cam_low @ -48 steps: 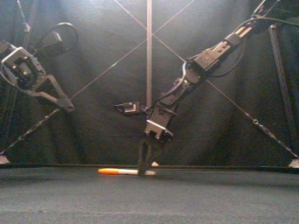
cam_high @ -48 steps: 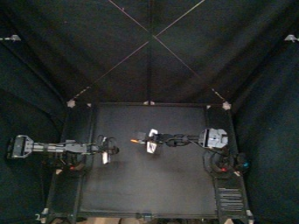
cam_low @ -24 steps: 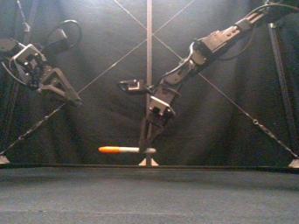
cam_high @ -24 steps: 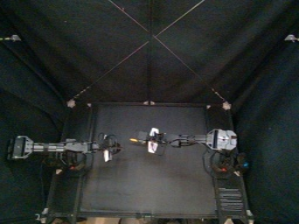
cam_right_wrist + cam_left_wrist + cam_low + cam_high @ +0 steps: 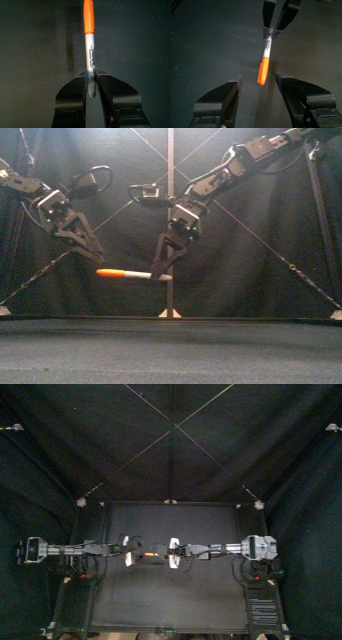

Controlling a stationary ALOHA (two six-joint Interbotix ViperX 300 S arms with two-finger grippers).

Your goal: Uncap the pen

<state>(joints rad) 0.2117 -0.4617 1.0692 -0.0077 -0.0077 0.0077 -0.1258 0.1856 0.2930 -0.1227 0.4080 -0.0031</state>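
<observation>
Your left gripper [image 5: 258, 78] has its fingers spread wide, with the orange cap [image 5: 264, 71] of the marker pen [image 5: 268, 47] right at their tips. Past it, the right gripper [image 5: 90, 75] is clamped on the barrel's tail, mid-air. Cap-grab step, I'd say: ease those fingers around the cap, squeeze, pull straight.

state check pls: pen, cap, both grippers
marker pen: held in the air, roughly level, gripped at the end of its white barrel.
orange cap: on the pen, pointing toward the left gripper.
right gripper: shut on the marker pen.
left gripper: open, jaws either side of the cap's tip, not touching it.
</observation>
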